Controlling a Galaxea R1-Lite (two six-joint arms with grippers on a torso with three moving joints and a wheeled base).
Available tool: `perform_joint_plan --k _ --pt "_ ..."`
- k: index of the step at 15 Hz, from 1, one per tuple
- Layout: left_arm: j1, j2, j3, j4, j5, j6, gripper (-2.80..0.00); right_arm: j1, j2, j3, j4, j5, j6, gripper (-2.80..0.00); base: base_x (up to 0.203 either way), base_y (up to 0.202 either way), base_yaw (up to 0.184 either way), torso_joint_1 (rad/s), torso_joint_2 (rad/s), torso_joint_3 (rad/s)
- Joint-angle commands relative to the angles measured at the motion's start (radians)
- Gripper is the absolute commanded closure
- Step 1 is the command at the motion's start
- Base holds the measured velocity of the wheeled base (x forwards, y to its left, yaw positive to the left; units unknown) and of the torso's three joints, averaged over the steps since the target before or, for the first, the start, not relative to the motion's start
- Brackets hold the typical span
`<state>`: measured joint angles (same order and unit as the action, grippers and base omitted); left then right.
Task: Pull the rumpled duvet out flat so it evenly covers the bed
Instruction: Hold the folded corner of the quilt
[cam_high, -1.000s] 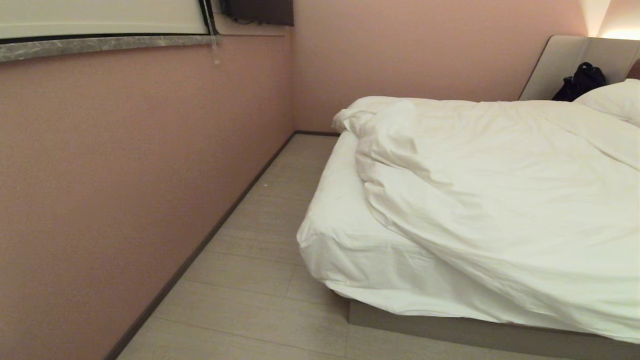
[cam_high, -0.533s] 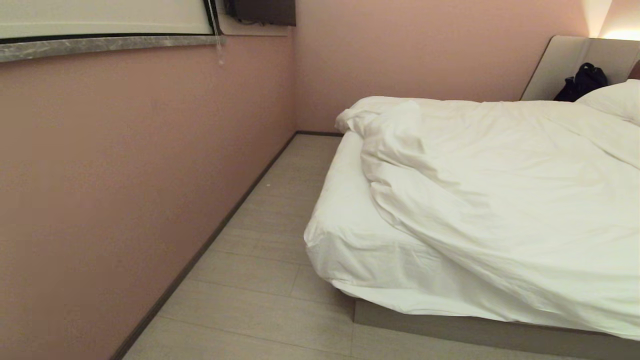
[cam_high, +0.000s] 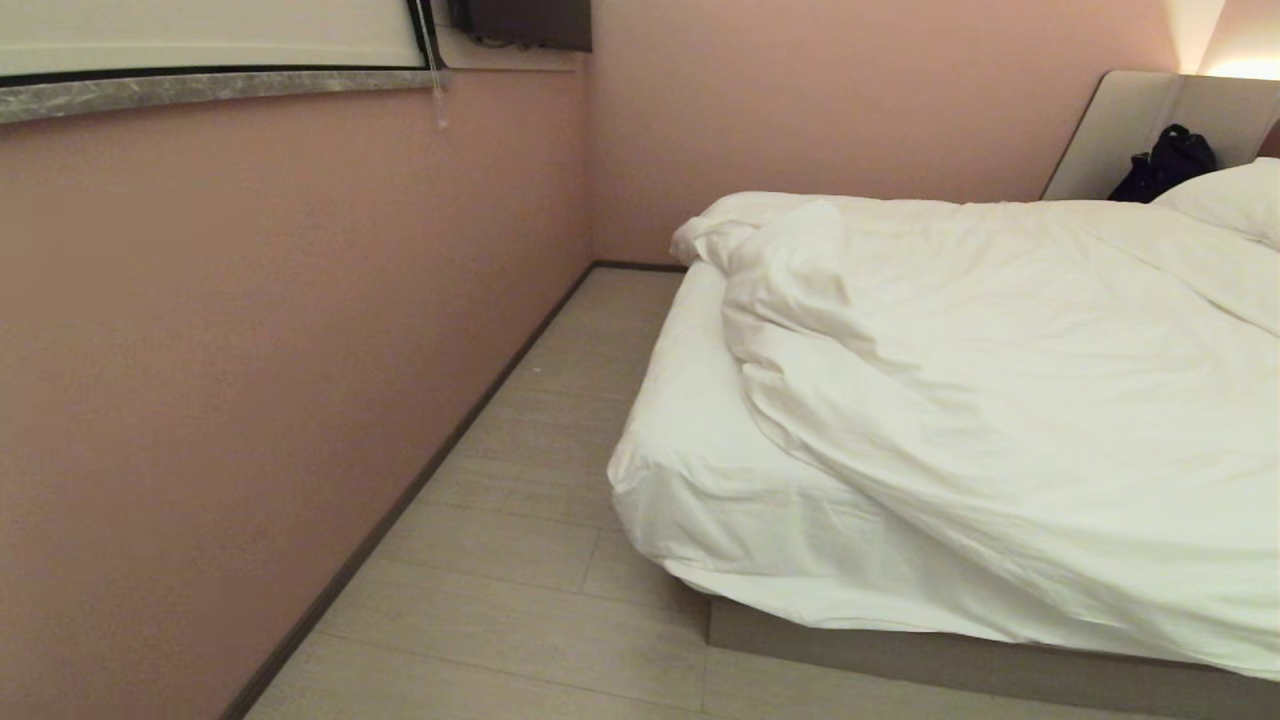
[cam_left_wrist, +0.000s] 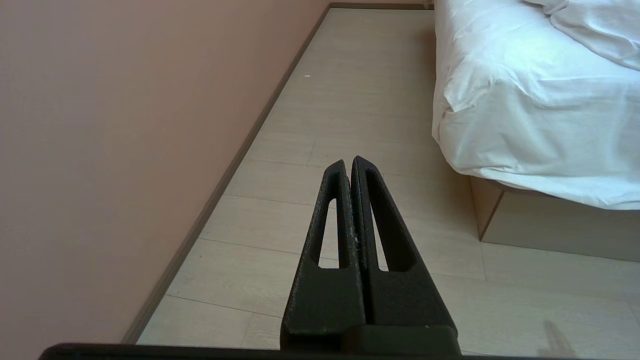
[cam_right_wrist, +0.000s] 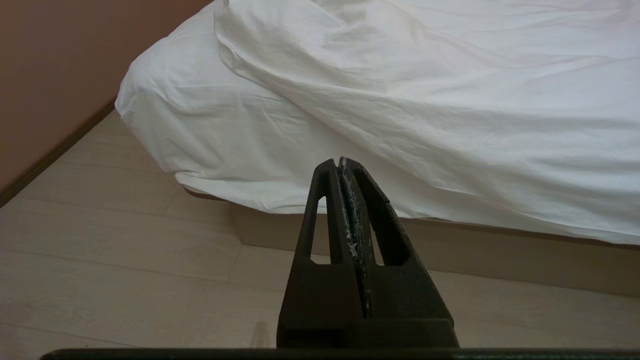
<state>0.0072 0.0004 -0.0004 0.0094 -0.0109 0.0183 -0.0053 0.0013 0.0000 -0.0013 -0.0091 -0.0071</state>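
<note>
Left pincer is clenched tight, empty, hanging over the pale plank floor beside the pink wall. Right pincer is clenched too, nothing in it, pointing toward the near corner of the bed, well short of it. Neither arm shows in the head view. Out on the bed, the duvet lies rumpled, bunched toward the right and far side, leaving the mattress sheet bare along the left edge and near corner. A pillow sits far right, with a black bag against the headboard. Compared with a second ago, the whole view has slid slightly and the bed sits a little further right; over the last half second nothing has changed.
</note>
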Motion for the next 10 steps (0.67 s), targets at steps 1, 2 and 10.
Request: perform_joint_plan --k 1,2,10 --pt "0.000 0.000 0.000 0.000 0.000 0.002 0.00 0.000 0.002 0.000 0.000 0.000 -0.001 0.00 0.000 0.000 0.000 0.000 0.00 0.000" --pt "0.000 0.000 0.000 0.000 0.000 0.003 0.00 0.001 0.000 0.000 0.000 0.000 -0.001 0.00 0.000 0.000 0.000 0.000 0.00 0.000" --pt "0.000 0.000 -0.001 0.000 0.000 0.002 0.00 0.001 0.000 0.000 0.000 0.000 -0.001 0.00 0.139 0.000 0.001 0.003 0.00 0.001"
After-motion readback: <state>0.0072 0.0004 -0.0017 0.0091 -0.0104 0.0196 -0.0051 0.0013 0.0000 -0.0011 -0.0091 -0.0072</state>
